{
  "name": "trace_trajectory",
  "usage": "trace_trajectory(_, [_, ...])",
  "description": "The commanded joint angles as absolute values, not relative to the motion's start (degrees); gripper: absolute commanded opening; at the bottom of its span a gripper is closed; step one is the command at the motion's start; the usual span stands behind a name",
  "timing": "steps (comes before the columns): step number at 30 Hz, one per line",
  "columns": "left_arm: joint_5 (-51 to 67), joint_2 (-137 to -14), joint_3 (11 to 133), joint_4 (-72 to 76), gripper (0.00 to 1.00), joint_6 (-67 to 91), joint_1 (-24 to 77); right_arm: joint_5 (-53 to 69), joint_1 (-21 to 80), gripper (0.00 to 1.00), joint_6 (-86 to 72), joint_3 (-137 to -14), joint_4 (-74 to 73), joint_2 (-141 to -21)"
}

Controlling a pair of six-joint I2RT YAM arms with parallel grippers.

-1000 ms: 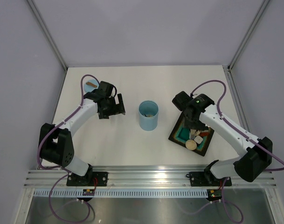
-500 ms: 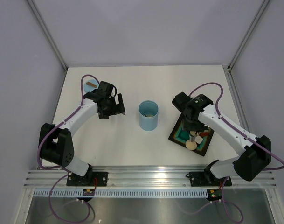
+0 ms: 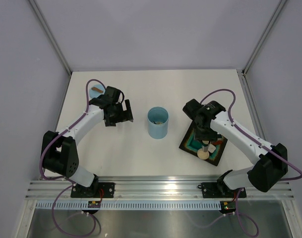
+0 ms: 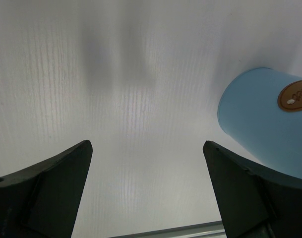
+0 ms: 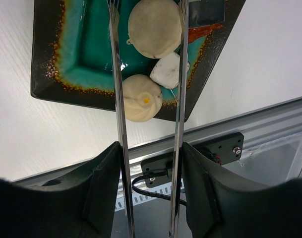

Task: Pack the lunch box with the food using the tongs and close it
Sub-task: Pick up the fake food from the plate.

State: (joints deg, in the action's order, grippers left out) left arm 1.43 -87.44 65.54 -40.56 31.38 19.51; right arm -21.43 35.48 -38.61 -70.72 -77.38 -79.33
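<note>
Holding: my right end effector (image 5: 150,166) is clenched on the tongs (image 5: 117,99). Their two arms stand apart over the plate (image 5: 41,54), at the lower right of the top view.
Resting: my left end effector (image 4: 147,148) is wide open and grasping nothing. It hangs over the counter (image 4: 141,74) beside the lid (image 4: 262,124), at the upper left of the top view.
Food (image 5: 154,27): two round buns, a white cube and a red bit lie on the plate. Both buns sit between the tong arms.
Lunch box (image 3: 157,124): it stands open in the middle of the top view, well apart from the plate.
Worry one: I think a squeeze could catch two pieces, or a smooth bun could pop out.
Worry two: the thin tongs might twist in my grip, and the food could drop on the way.
</note>
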Motion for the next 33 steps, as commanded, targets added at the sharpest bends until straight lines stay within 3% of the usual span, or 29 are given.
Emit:
trace_trajectory(1, [1.8, -87.1, 65.9, -38.8, 0.99, 31.3, 19.2, -22.6, 34.5, 0.57, -36.8, -70.7, -77.7, -79.5])
trace_trajectory(14, [1.3, -86.0, 65.0, -39.0, 0.99, 31.5, 19.3, -23.0, 33.3, 0.50, -32.8, -72.3, -73.7, -81.9])
trace_trajectory(21, [1.7, -85.9, 65.6, -39.1, 0.99, 31.4, 19.2, -23.2, 33.3, 0.26, -31.6, -74.7, -73.7, -81.8])
trace_trajectory(25, [1.6, -86.0, 65.9, -39.3, 0.99, 31.2, 19.3, -23.3, 33.3, 0.17, -31.3, -76.4, -74.4, -81.9])
trace_trajectory(33, [1.4, -86.1, 65.7, -39.0, 0.99, 31.3, 19.2, -23.3, 33.3, 0.12, -31.8, -79.7, -76.2, -80.1])
